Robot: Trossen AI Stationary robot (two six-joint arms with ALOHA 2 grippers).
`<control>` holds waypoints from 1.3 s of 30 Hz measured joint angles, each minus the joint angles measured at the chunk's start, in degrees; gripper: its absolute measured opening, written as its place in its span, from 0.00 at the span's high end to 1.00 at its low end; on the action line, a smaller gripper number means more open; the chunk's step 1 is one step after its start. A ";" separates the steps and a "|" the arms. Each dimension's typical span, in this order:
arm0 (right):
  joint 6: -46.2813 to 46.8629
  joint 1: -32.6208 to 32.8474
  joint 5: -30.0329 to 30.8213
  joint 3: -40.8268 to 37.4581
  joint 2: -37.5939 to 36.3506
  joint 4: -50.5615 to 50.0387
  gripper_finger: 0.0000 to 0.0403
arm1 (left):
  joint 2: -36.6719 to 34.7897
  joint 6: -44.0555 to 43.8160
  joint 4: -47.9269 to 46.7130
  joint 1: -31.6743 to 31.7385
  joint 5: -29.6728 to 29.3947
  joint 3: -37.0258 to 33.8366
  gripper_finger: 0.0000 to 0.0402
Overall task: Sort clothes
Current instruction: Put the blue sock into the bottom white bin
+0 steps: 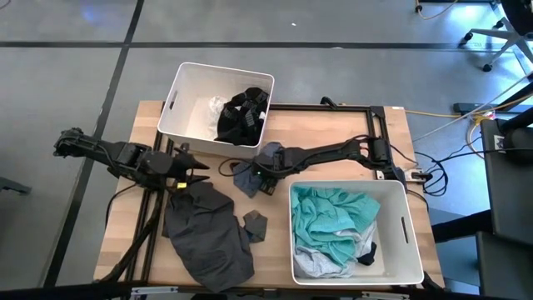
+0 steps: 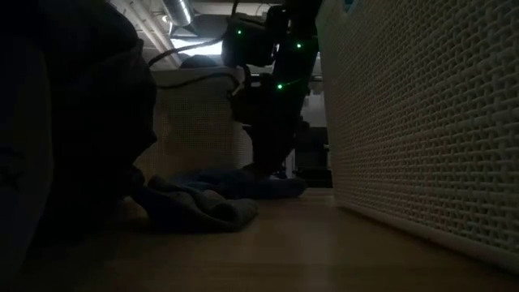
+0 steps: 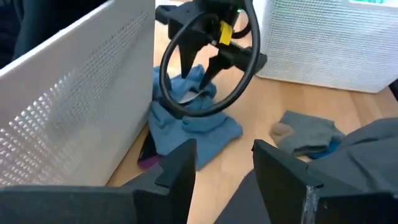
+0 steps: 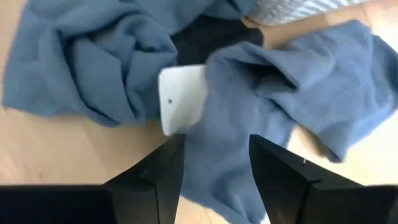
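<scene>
While parted and empty, the right hand (image 4: 211, 158) directly above the crumpled blue garment (image 4: 280, 81), not touching

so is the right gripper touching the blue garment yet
Cannot tell. The right gripper is open just over the blue garment; no view shows contact or a gap plainly.

Setting: robotics lab or test workshop. Evidence: wooden table (image 1: 333, 142) carrying black metal frame (image 1: 379, 112), standing on grey concrete floor (image 1: 75, 75) with dark seam lines; loose cables (image 1: 450, 117) at right; office chair base (image 1: 491, 37) at far right; dark equipment rack (image 1: 508, 192) at right edge.
</scene>
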 joint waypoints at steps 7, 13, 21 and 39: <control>-1.30 -0.30 -1.07 -4.32 0.00 8.67 0.55 | 0.01 1.11 1.60 0.00 -0.06 0.00 0.63; -3.39 -0.35 -1.23 -5.14 0.00 9.87 0.66 | 0.04 2.11 1.55 0.00 -0.04 0.00 0.63; -8.85 -0.28 -0.43 -4.93 0.00 9.49 0.98 | 0.04 2.26 1.60 0.00 -0.04 0.00 0.63; -12.09 8.83 14.98 20.86 0.00 -19.27 0.97 | 0.04 2.16 1.58 0.02 -0.03 0.00 0.63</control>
